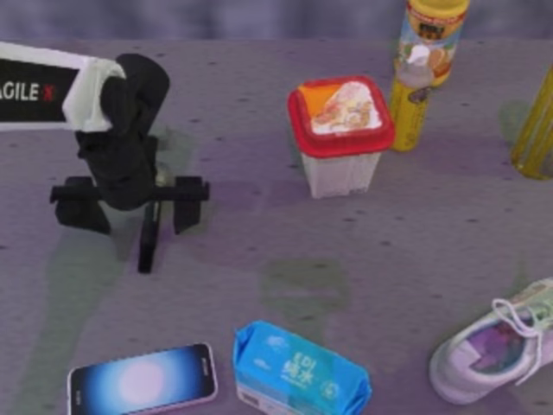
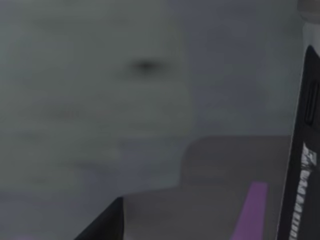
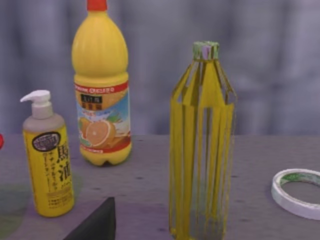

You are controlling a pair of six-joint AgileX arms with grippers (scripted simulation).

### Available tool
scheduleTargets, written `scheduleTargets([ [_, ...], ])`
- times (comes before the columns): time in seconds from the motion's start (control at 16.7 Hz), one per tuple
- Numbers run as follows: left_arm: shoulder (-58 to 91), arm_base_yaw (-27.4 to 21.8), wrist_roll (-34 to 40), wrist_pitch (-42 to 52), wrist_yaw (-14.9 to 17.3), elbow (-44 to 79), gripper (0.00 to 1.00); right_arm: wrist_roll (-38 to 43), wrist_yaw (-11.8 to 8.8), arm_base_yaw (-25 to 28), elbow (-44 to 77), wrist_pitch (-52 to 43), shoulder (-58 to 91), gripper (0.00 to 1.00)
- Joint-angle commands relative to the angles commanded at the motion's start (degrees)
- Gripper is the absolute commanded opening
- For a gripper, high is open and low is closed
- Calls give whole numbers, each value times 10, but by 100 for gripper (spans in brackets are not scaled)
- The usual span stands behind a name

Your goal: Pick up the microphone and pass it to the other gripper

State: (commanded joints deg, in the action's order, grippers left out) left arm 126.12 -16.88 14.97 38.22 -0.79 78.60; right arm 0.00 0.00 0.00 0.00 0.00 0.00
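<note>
Over the table's left side, the left gripper [image 1: 130,201] hung above the microphone [image 1: 150,232], its two fingers [image 1: 79,203] spread wide to either side. The microphone's black handle ran down between them toward the near edge; its mesh head was hidden under the wrist. Whether the mic lay on the table [image 1: 259,225] or was already lifted could not be told from above. No finger touched the handle, so nothing was pinched yet.

The left wrist view was blurred; a black slab with white lettering stood at one edge, the microphone's handle seen close.

Right arm absent from the top view. Its wrist camera faced an orange juice bottle [image 3: 101,95], a yellow pump bottle [image 3: 47,160], a ribbed yellow bottle [image 3: 202,145] and a roll of tape [image 3: 296,192]. One dark fingertip showed at the frame edge, which was too little to tell whether that gripper was spread or closed.

Other clutter: a red-lidded tub [image 1: 341,134], a smartphone [image 1: 143,380], a blue tissue pack [image 1: 301,372] and a sneaker [image 1: 497,346].

Handling judgement: the mic looked light, stiff and slim. The smooth round handle could roll or slip under a loose pinch. The best hold seemed to be on the handle near the head, across its width, leaving the lower handle free for the other gripper. The mesh head was best avoided.
</note>
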Motion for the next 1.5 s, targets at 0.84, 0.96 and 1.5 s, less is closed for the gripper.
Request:
scheduleTargets([
  [0.84, 0, 0, 0, 0, 0, 0, 0, 0, 0, 0, 0, 0, 0, 100],
  [0.96, -31, 0, -7, 11, -9, 11, 0, 0, 0, 0, 0, 0, 0, 100],
  [1.5, -77, 8, -52, -238, 94, -51, 0, 0, 0, 0, 0, 0, 0, 100],
])
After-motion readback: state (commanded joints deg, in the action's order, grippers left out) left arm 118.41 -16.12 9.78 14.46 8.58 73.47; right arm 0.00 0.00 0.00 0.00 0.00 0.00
